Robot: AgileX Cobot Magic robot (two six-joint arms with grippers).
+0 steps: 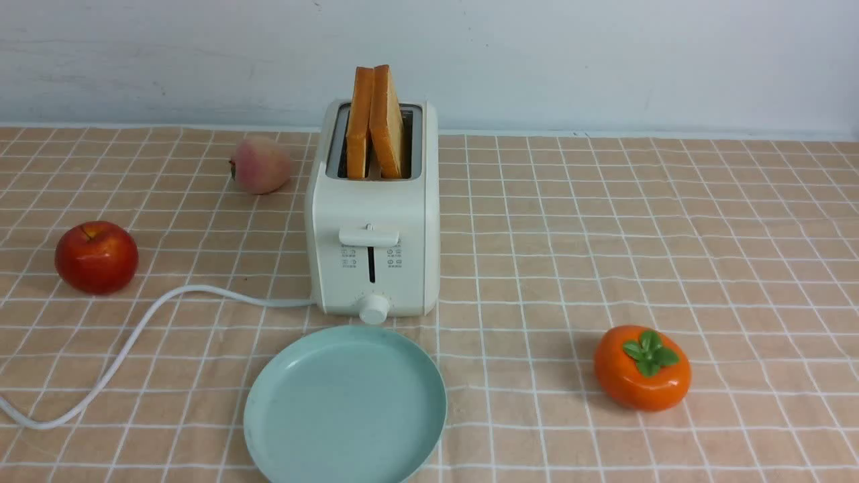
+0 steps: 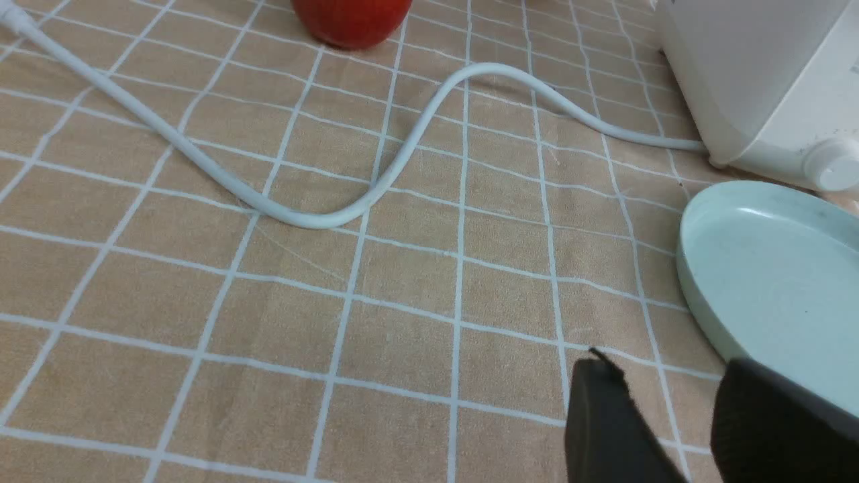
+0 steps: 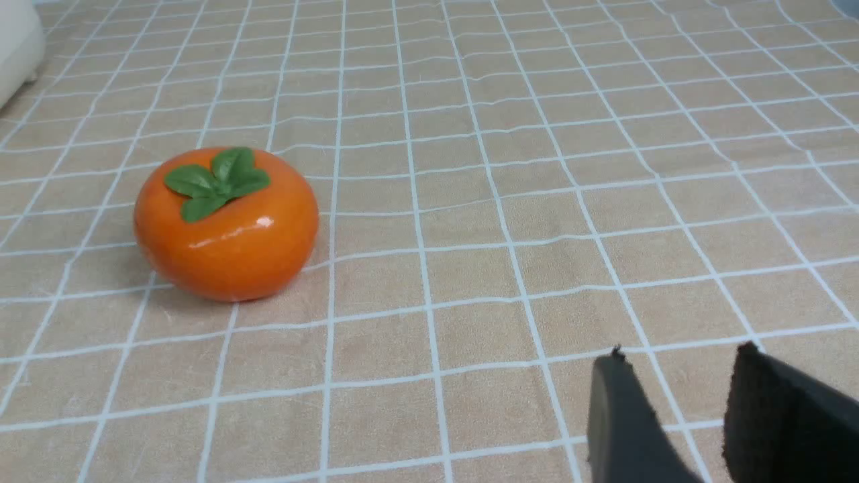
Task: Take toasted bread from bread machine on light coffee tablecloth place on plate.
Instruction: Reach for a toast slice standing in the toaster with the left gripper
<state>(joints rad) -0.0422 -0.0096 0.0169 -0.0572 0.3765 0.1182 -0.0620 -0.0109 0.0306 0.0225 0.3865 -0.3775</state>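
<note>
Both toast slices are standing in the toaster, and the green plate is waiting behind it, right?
Not quite. In the front view the plate lies in front of the toaster, on the camera's side. Both toast slices do stand in its slots.

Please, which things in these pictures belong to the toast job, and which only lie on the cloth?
For the job: toasted bread, bread machine, plate, light coffee tablecloth.

Just lying about: red apple, peach, orange persimmon.

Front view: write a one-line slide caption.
Two toast slices stand in the toaster behind an empty plate on a checked cloth, with apple, peach and persimmon around.
</note>
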